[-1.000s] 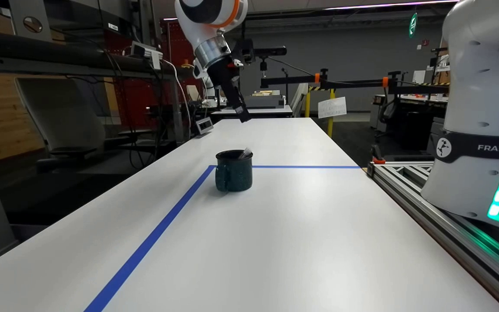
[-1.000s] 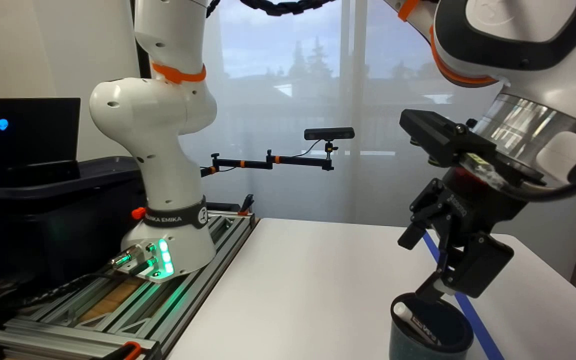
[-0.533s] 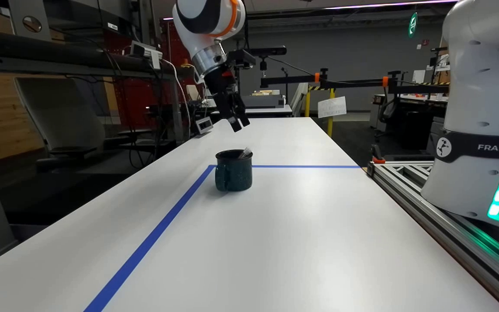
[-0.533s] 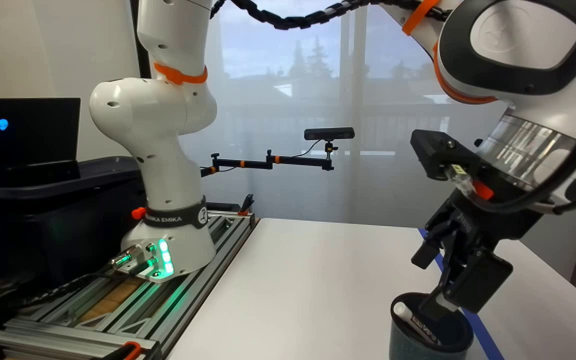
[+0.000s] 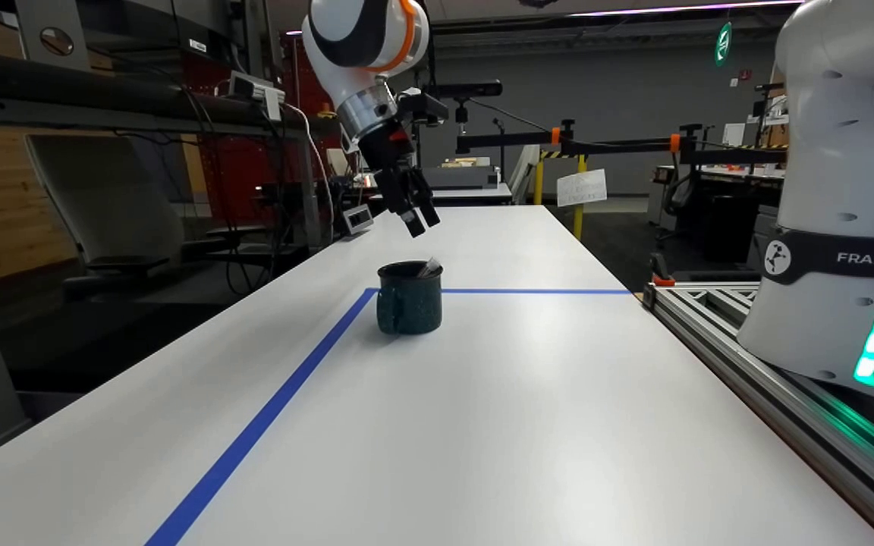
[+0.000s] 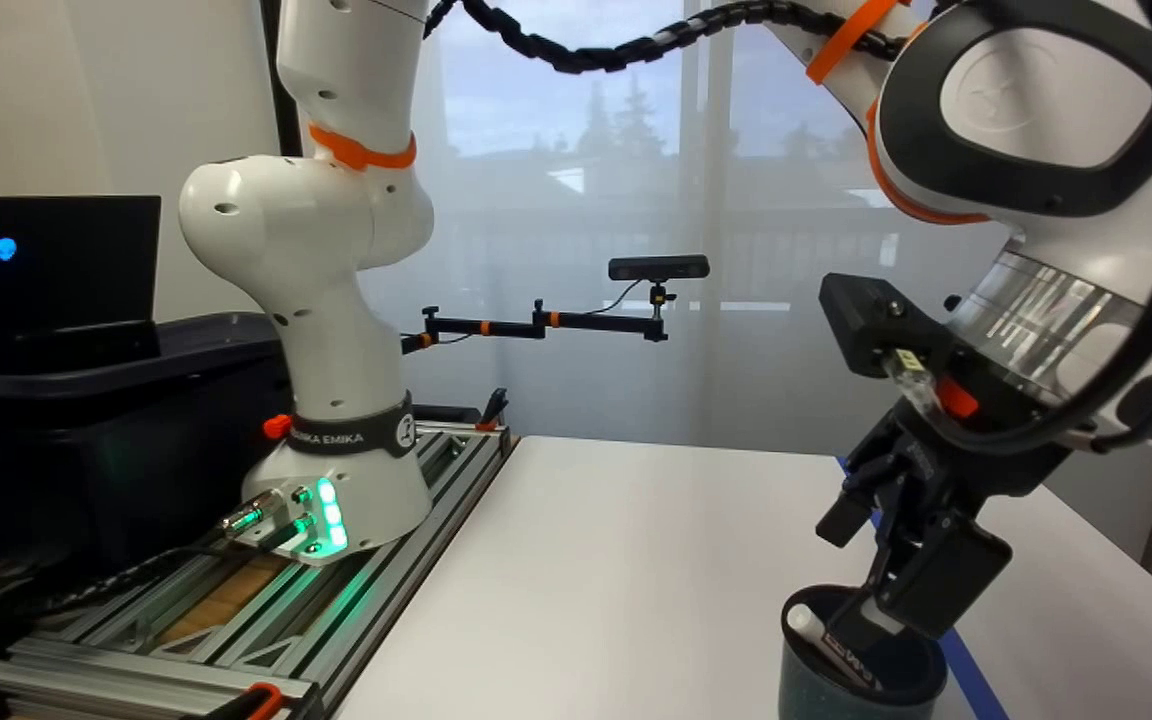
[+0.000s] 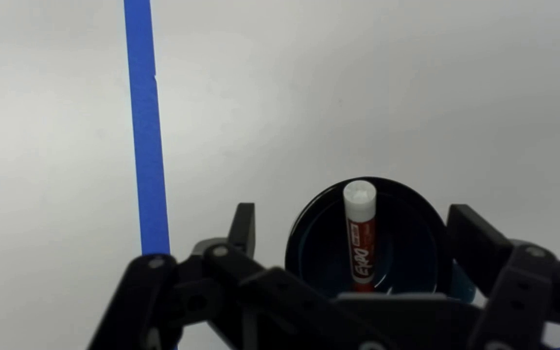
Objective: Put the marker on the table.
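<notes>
The marker (image 7: 360, 233) has a white end and a red label. It leans inside the dark blue-black cup (image 7: 409, 192), white end up at the rim; its lower end is hidden by the gripper. Its upper end shows in both exterior views (image 5: 429, 268) (image 6: 831, 645). The cup stands upright on the white table (image 5: 558, 425). My gripper (image 7: 353, 210) is open and empty, with its fingers apart on either side of the cup in the wrist view. In an exterior view the gripper (image 5: 423, 224) hangs tilted above and beyond the cup, not touching it.
Blue tape lines (image 5: 285, 394) run along and across the table near the cup. The cup's handle (image 7: 463, 284) shows partly behind one finger. The metal-railed bench (image 6: 416, 560) with the robot base borders the table. A small grey device (image 5: 358, 219) stands at the table's far edge.
My gripper has come down and turned, so its two fingers show apart in an exterior view. Most of this came in the first half second. The marker and cup have not moved.
</notes>
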